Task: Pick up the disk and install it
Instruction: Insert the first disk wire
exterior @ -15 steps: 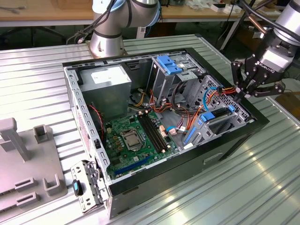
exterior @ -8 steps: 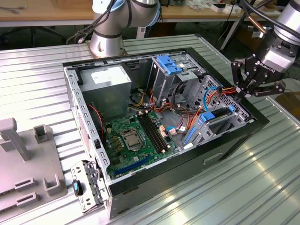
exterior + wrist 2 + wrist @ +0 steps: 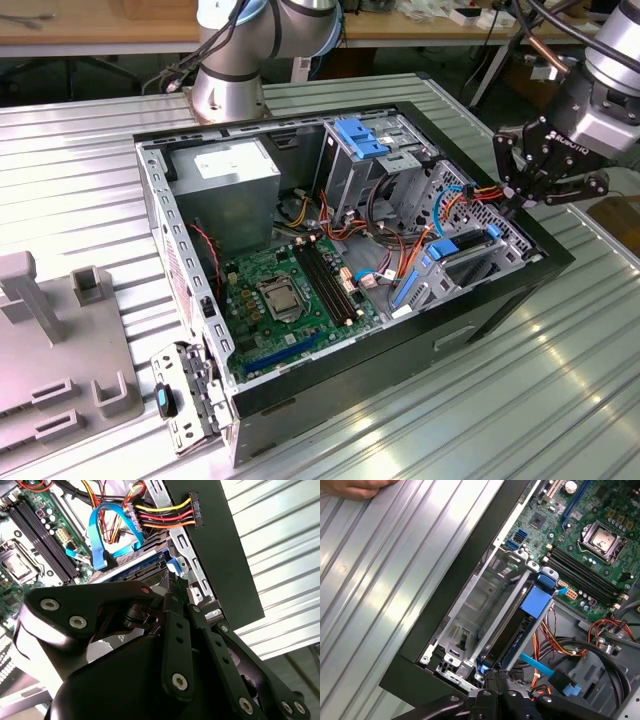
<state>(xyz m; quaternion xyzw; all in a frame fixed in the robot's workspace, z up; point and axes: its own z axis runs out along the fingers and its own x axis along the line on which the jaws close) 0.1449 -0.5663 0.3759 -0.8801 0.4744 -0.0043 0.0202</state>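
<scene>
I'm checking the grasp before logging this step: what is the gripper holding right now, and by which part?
Cannot be told. The gripper sits at the end of the flat grey metal disk with blue plastic rails, lying in the silver drive cage.

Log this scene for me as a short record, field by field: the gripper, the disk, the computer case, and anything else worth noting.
gripper: shut, over the case's edge at the exterior view's right, its tips by the end of the disk
disk: in the silver drive bay inside the case, blue rails showing
contact: cannot tell whether the tips touch the disk
case: open, lying on the table
table: ribbed metal
motherboard: green, exposed in the case
hand: a person's, resting on the table in the first wrist view
</scene>
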